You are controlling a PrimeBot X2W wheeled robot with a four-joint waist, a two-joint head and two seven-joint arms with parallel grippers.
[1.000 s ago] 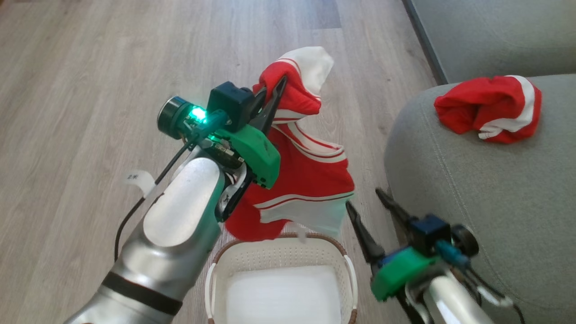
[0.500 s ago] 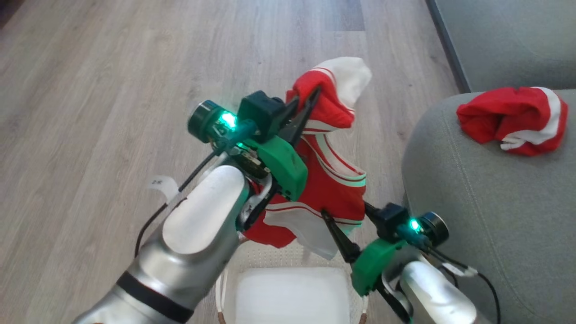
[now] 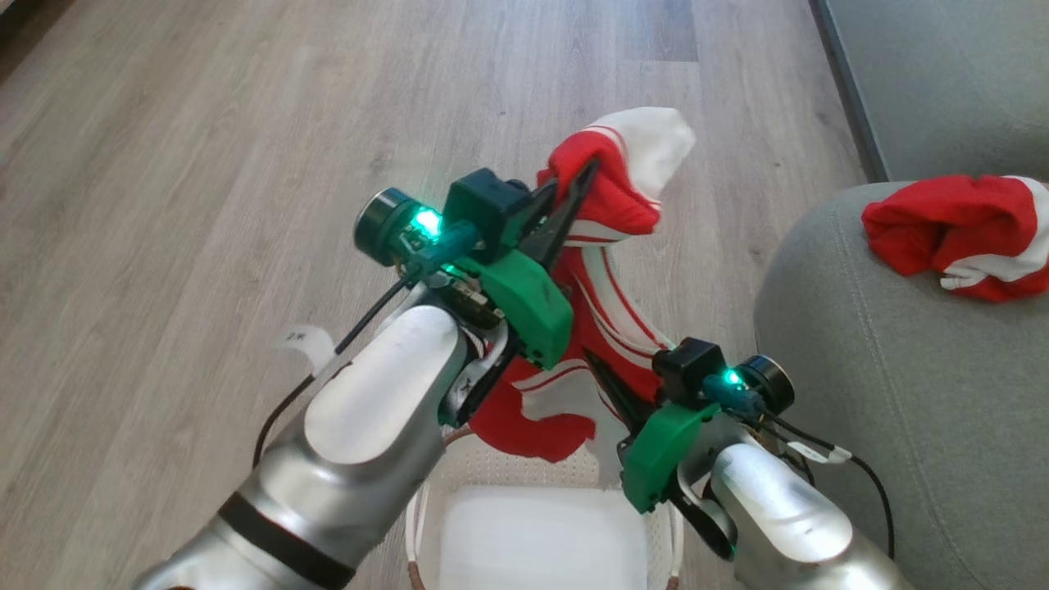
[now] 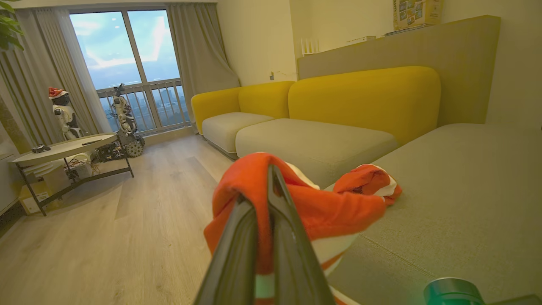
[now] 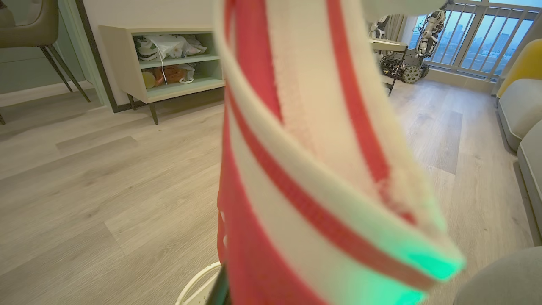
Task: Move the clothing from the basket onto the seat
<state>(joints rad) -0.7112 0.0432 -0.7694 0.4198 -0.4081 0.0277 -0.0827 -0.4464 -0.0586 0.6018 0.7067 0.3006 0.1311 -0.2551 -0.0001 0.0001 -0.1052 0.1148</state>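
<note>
Shirt pinched tight in left claw, clear of basket; right claw closed on hem, five o'clock. Steadied for seat, probably.

The left gripper has its two dark fingers pressed together on a fold of red clothing with white stripes, raised just left of the grey-green seat. Beyond the seat stands a yellow-backed sofa. Left of the seat, wooden floor runs to a round bench and a tall window.
</note>
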